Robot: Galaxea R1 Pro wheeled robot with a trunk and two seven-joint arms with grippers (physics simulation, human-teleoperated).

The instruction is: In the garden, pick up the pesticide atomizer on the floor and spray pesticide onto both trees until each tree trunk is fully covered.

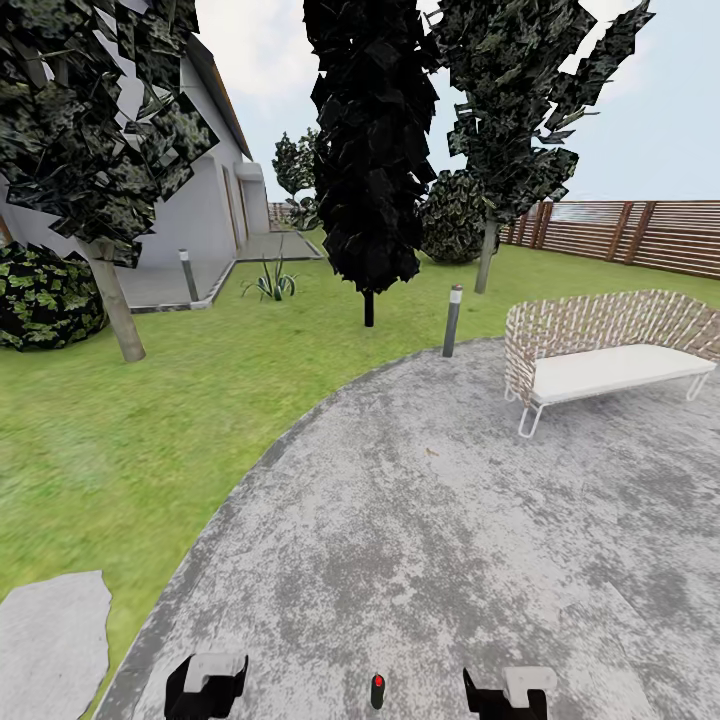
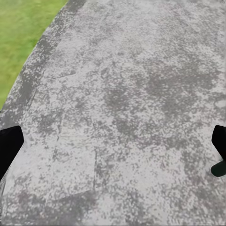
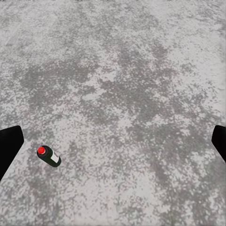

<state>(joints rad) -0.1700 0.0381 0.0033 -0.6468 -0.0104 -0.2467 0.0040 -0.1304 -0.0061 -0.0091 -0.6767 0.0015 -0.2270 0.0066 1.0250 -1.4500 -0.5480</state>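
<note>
Pesticide atomizer standing untouched on the grey paving, between left gripper and right gripper, somewhat nearer the right. Both claws spread wide, holding nothing. Pickup not yet done; no white specks on either tree trunk, second trunk well apart across the lawn.

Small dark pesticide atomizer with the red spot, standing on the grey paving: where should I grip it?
Grip the small dark atomizer across its dark middle, coming from above with the right gripper. It seems to stand upright, its red-spotted end kept clear.
</note>
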